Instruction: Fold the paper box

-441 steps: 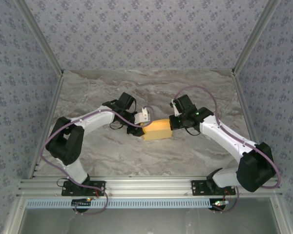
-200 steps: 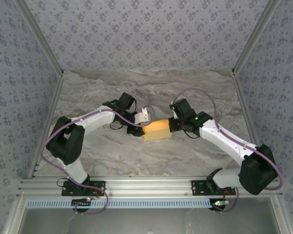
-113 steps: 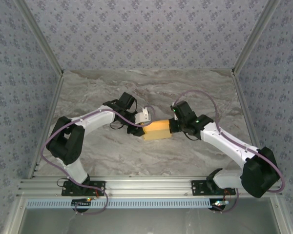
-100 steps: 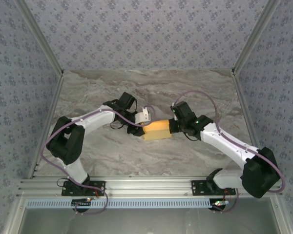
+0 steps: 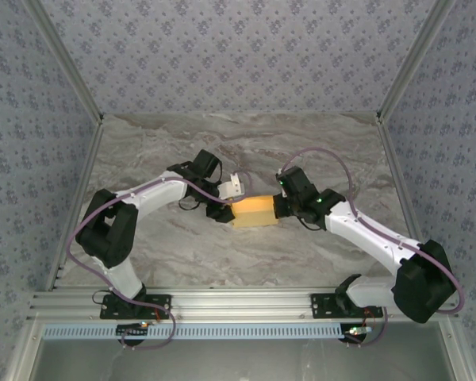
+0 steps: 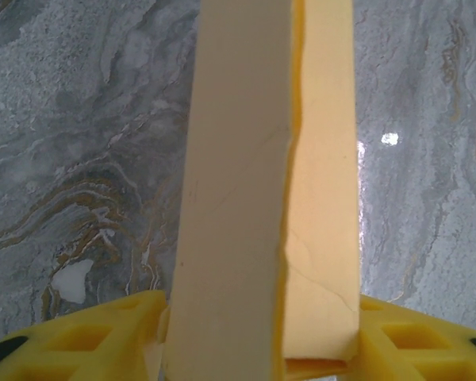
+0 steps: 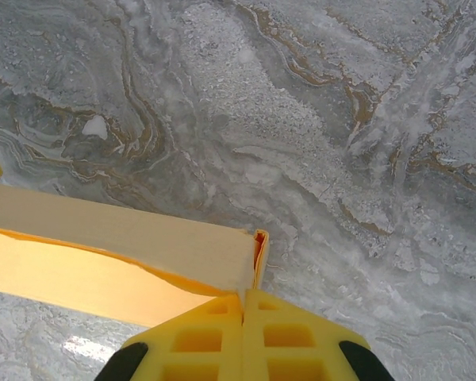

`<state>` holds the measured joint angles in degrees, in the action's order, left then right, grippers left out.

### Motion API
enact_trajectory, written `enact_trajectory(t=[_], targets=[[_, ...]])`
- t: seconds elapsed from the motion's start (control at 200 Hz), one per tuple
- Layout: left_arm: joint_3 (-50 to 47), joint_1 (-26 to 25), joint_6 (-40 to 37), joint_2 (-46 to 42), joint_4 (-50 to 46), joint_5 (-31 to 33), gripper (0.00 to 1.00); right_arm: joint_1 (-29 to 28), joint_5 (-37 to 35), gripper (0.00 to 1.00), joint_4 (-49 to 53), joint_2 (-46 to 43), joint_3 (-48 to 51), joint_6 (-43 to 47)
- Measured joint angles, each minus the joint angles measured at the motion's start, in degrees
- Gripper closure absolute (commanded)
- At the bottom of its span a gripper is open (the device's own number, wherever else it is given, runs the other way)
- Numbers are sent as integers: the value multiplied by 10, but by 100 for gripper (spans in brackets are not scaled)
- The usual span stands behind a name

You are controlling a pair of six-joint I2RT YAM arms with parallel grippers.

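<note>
- Two claws of mine are meeting at the paper box [image 5: 254, 211], one at each end, in the middle of the marble table [image 5: 182, 143].
- Partly folded into a small rectangular shape with raised walls, the yellow-orange box is lying on the tabletop between my arms, its long side running left to right in the top view.
- My left claw [image 5: 227, 209] is sitting at the box's left end. In the left wrist view its yellow fingers [image 6: 79, 341] are standing apart, one on each side of the box, which is running straight away from the camera.
- Those fingers are lying right against the card's sides, but I cannot tell whether they are pinching it or only flanking it.
- My right claw [image 7: 243, 333] is reaching in at the box's right end, its fingers pressed together with no gap showing between them.
- Its tips are touching the near corner of the box's end; whether any card is caught between them I cannot tell.
</note>
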<state>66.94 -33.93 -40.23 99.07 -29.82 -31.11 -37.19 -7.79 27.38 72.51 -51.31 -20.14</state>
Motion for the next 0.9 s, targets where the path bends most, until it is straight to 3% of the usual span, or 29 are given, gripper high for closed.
enact_trajectory(t=[0.295, 0.899], targets=[[-5, 2, 20, -6, 5, 10, 29, -5, -6, 98, 17, 0, -9, 0], [-34, 21, 57, -55, 23, -6, 29, -17, -16, 99, 15, 3, -9, -26]])
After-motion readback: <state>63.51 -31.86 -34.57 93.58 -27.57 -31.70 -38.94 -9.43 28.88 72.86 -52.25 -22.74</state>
